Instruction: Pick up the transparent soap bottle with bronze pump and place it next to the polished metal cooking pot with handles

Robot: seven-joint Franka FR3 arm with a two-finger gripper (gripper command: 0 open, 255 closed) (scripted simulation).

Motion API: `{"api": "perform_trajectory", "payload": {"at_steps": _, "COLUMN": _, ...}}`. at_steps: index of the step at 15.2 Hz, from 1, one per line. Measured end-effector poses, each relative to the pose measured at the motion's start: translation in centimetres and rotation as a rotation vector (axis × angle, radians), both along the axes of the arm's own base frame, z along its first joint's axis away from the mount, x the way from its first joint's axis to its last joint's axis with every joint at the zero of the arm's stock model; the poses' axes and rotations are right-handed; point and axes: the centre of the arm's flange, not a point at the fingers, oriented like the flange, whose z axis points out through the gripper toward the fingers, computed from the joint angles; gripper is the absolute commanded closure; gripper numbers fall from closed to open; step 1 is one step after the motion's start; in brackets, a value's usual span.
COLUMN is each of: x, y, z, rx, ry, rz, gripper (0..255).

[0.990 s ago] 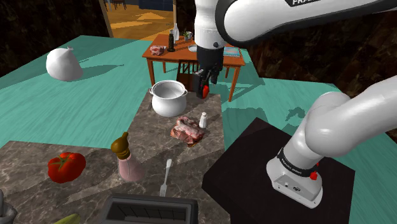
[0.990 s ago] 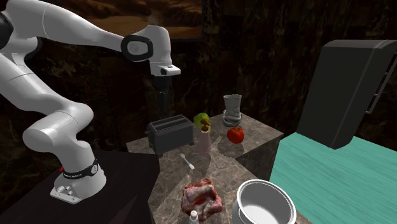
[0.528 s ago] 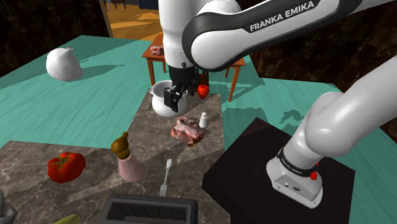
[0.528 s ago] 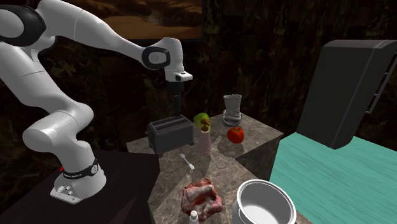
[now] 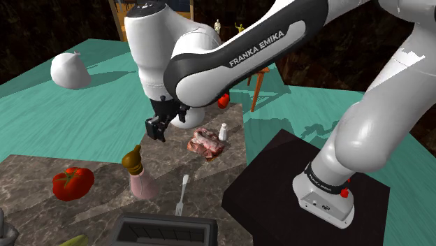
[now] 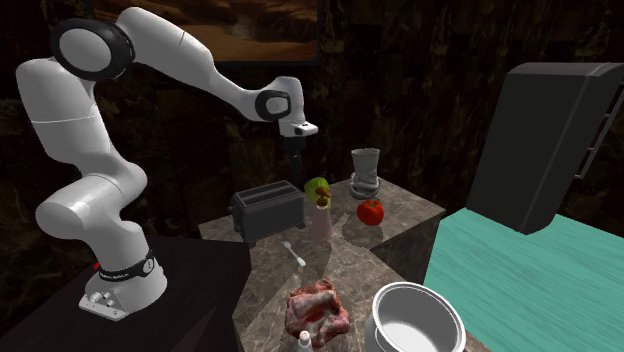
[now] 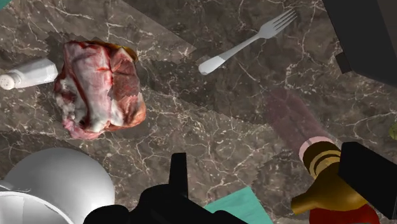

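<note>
One soap bottle [image 5: 143, 183], pinkish with a bronze pump, stood upright on the bench [image 5: 98, 206] in the shoulder view's lower left, beside a fork [image 5: 180, 196]. The jaws hung spread above it, empty. They should centre over the body, descend, then pinch squarely.

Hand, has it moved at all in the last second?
Yes. In the shoulder view the hand has swung left and down, from above and right of the meat to its left, closer to the bottle.
</note>
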Motion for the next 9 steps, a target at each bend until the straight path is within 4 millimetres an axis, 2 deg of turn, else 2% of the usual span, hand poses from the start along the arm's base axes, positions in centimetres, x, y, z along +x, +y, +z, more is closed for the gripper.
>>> {"api": "perform_trajectory", "payload": {"at_steps": 5, "x": 2.9, "y": 5.1, "z": -2.6, "rx": -0.001, "ry": -0.019, "rz": 0.007, "gripper": 0}}
{"api": "perform_trajectory", "payload": {"at_steps": 9, "x": 4.4, "y": 9.3, "z": -4.9, "rx": -0.003, "ry": -0.034, "rz": 0.014, "gripper": 0}}
